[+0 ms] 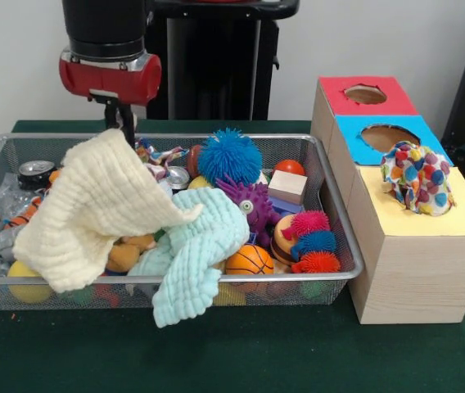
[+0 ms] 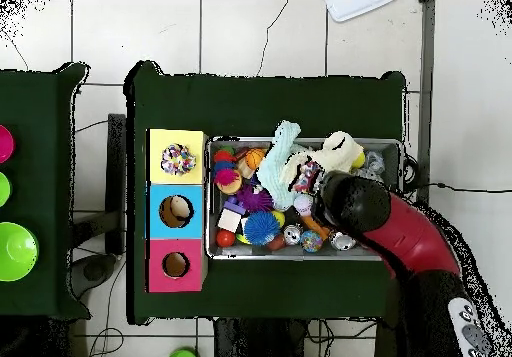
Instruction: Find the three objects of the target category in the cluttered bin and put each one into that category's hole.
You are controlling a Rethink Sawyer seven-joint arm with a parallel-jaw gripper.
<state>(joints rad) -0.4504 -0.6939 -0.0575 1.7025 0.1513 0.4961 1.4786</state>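
Spotted cloth (image 1: 417,178) sitting bunched in yellow hole | end effector (image 1: 122,123) hanging at bin's (image 1: 331,209) upper left, seemingly searching; grip state unclear behind cream cloth (image 1: 101,213)

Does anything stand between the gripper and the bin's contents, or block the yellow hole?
Yes. The cream cloth rises right under the gripper and covers one end of the bin. A spotted cloth sits bunched in the hole of the yellow top.

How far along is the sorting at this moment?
One spotted cloth sits bunched in the yellow-topped hole, not fully through. The gripper is above the wire bin behind the raised cream cloth; its grasp is hidden. A second spotted piece shows beside the gripper; any third is unseen.
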